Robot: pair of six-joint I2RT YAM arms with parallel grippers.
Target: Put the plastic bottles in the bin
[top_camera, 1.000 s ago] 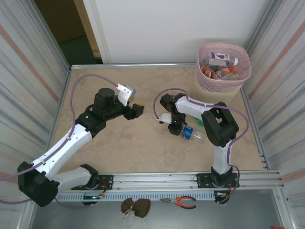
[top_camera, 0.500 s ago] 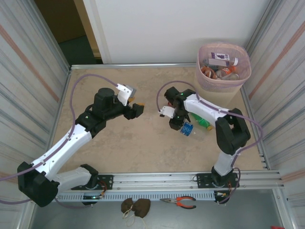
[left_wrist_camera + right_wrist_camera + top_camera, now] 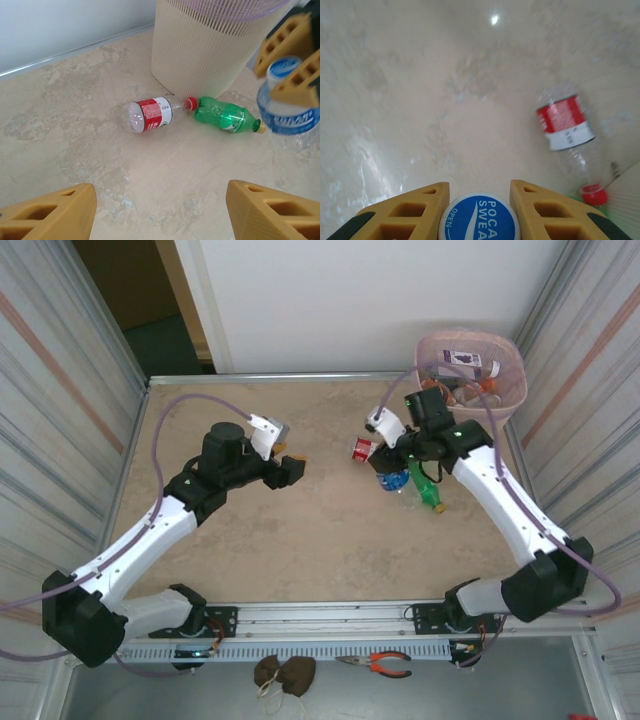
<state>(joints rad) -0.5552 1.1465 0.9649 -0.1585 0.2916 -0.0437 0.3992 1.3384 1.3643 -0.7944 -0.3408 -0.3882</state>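
top: high behind me, looking down on whole table [image 3: 300,540] | my wrists: close, low | shared: red-label bottle [image 3: 149,114]

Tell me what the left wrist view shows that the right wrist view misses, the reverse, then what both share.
Left wrist: the open left claw, and the side of the blue-labelled bottle. Right wrist: that bottle's lid from above, lettered POCA SWEA. Both: the right claw shut on it, and the red-labelled bottle lying on the table.

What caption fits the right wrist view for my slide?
Right end effector shut on a blue-capped bottle above the table, a red-labelled bottle lying below.
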